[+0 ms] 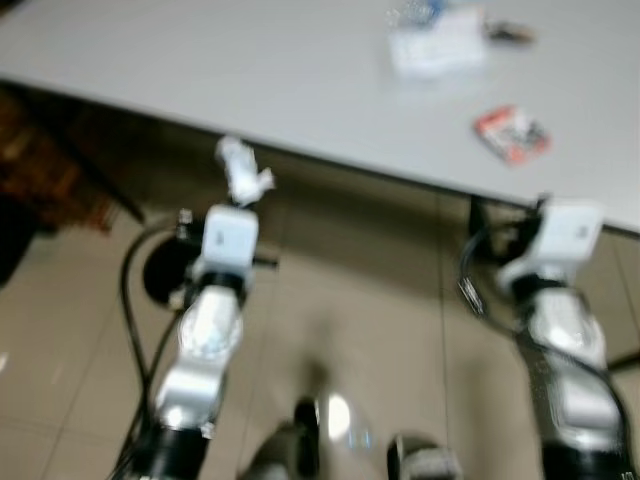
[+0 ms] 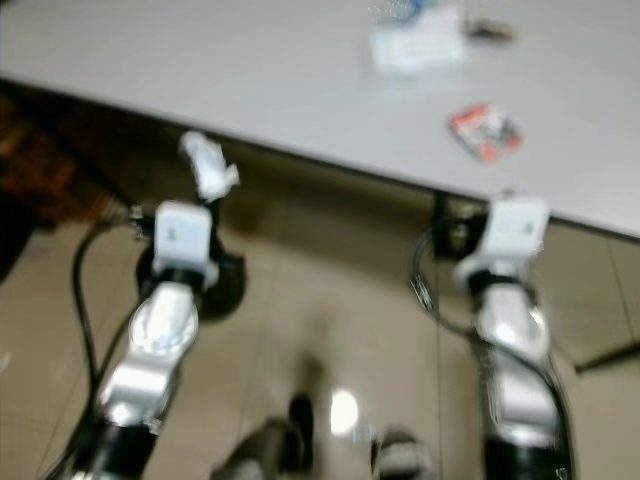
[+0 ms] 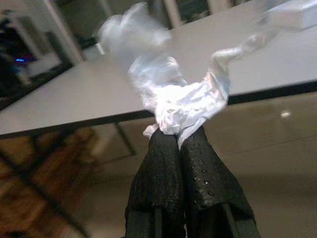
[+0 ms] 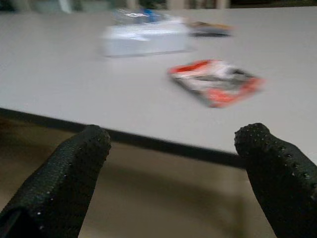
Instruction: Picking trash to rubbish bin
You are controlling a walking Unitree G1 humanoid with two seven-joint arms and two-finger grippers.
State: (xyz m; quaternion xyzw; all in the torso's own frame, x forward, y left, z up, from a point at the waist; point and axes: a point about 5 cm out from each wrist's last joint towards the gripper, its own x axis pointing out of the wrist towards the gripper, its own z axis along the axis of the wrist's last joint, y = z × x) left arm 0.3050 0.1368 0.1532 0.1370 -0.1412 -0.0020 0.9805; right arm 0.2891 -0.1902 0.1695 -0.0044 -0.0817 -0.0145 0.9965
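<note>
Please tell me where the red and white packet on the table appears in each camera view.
Left eye: packet, upper right, near the table edge.
Right eye: upper right.
Left wrist: cannot tell; the wad is in front.
Right wrist: upper middle.
Shared landmark: the table's dark edge.

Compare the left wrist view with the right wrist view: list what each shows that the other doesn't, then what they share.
Left wrist: the left gripper shut on crumpled white trash, held off the table's edge. Right wrist: the right gripper open, facing a red wrapper and a white pack on the table. Both: the grey table and its dark edge.
</note>
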